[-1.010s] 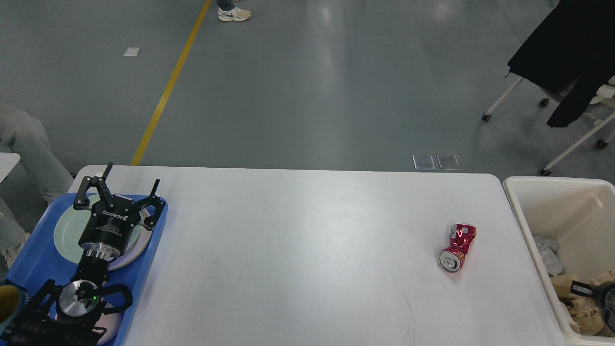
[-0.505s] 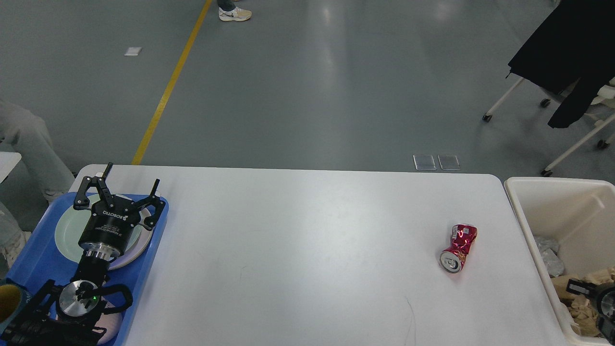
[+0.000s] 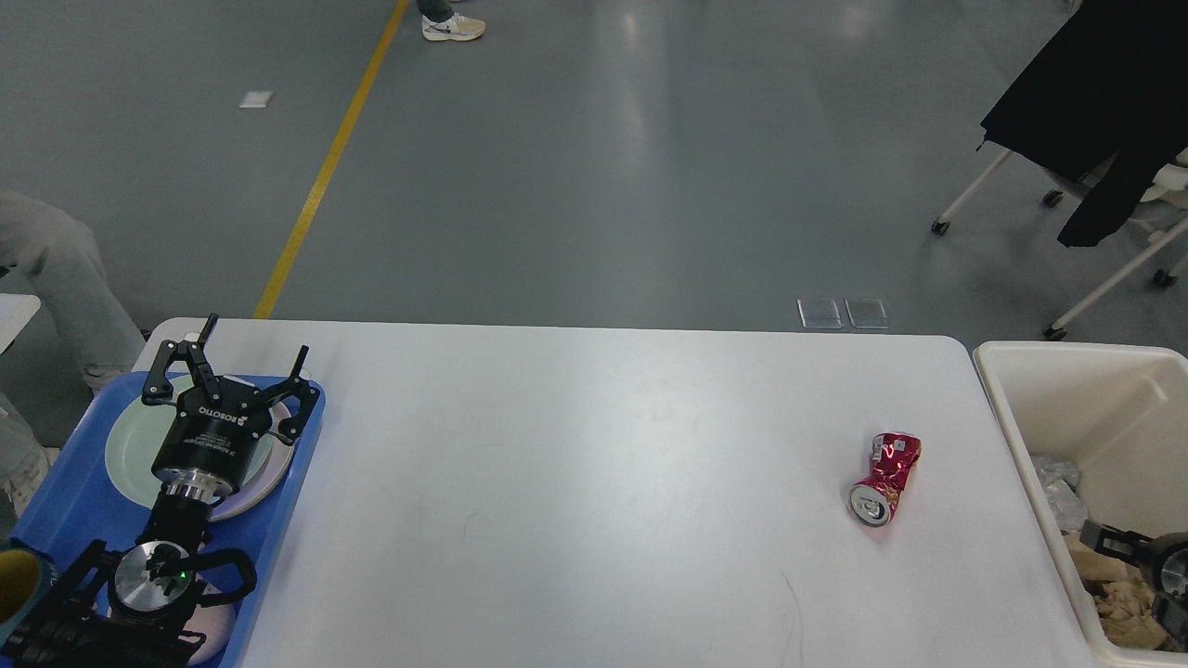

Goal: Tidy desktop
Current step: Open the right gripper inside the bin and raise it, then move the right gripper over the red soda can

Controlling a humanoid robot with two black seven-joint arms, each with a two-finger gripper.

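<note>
The white desktop point(image 3: 594, 436) carries a crushed red can point(image 3: 884, 478) lying on its side toward the right. My left gripper point(image 3: 252, 348) hangs open and empty over the pale plates point(image 3: 125, 445) in the blue tray point(image 3: 70, 506) at the desktop's left end. At the frame's lower right, my right gripper point(image 3: 1132, 571) sits low inside the cream bin point(image 3: 1067, 371), over crumpled paper. It is dark and partly cut off, so its fingers cannot be told apart. The can lies well left of it, outside the bin.
The bin holds crumpled paper point(image 3: 1114, 603) and foil point(image 3: 1058, 492). A yellow-lined cup point(image 3: 19, 584) stands at the tray's near corner. A seated person's legs point(image 3: 56, 278) are at the far left; a wheeled chair with a black coat point(image 3: 1095, 121) is at the far right.
My right gripper has shifted slightly left and up inside the bin. The left arm and the can have stayed put. The person's leg at the left has moved a little.
</note>
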